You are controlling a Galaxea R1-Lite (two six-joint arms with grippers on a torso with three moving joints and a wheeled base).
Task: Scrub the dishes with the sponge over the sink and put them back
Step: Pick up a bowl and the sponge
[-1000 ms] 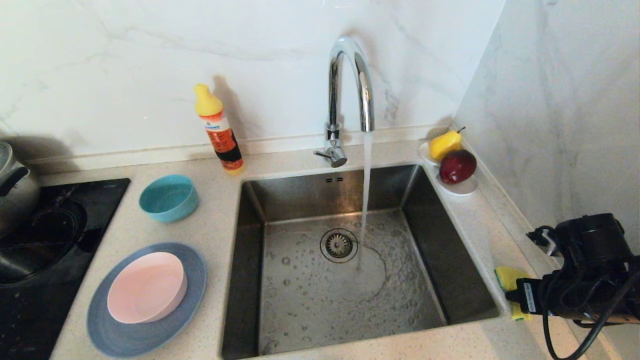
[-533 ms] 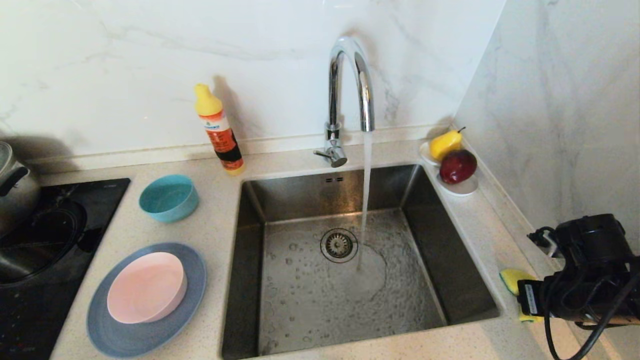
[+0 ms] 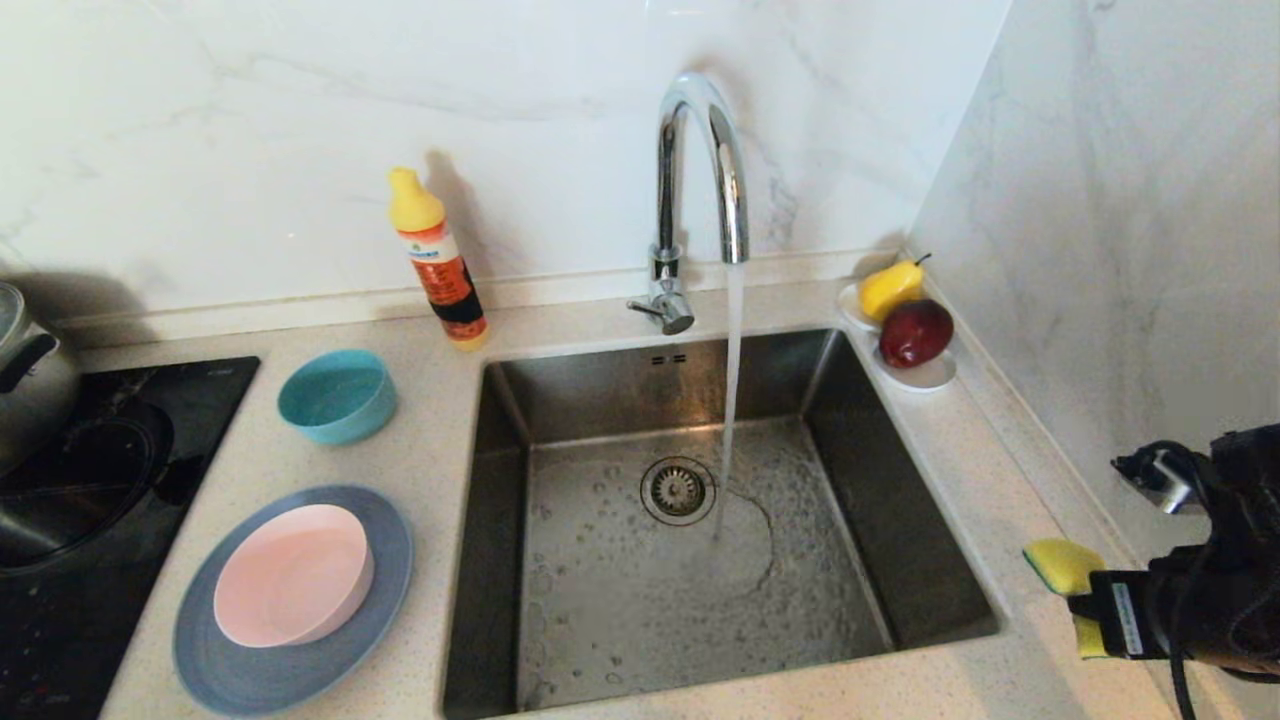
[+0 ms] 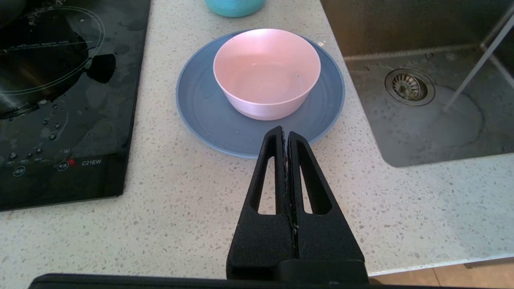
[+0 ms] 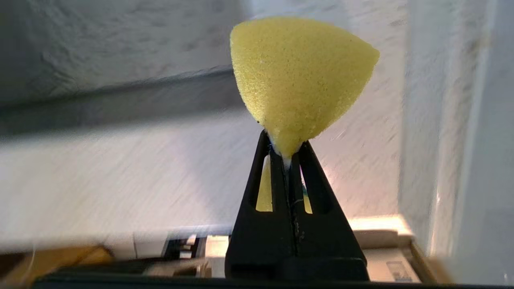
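My right gripper (image 3: 1090,603) is at the counter's near right corner, beside the sink (image 3: 900,500), shut on the yellow sponge (image 3: 1062,565). In the right wrist view the sponge (image 5: 299,76) bulges out past the pinched fingertips of that gripper (image 5: 286,150). Left of the sink, the pink bowl (image 3: 294,573) sits on the slate-blue plate (image 3: 250,670), with the teal bowl (image 3: 337,396) behind them. My left gripper (image 4: 284,130) hangs shut and empty over the counter, just short of the plate (image 4: 204,116) and pink bowl (image 4: 266,72). Water runs from the tap (image 3: 700,170).
A detergent bottle (image 3: 437,258) stands behind the sink's left corner. A white saucer with a pear and a red apple (image 3: 905,315) sits at the back right. A black cooktop (image 3: 90,500) with a pot (image 3: 30,370) is at the left. A wall closes the right side.
My right gripper, with the sponge in it, has drawn back toward the right edge of the head view and a little nearer. The left arm and the dishes have stayed put.
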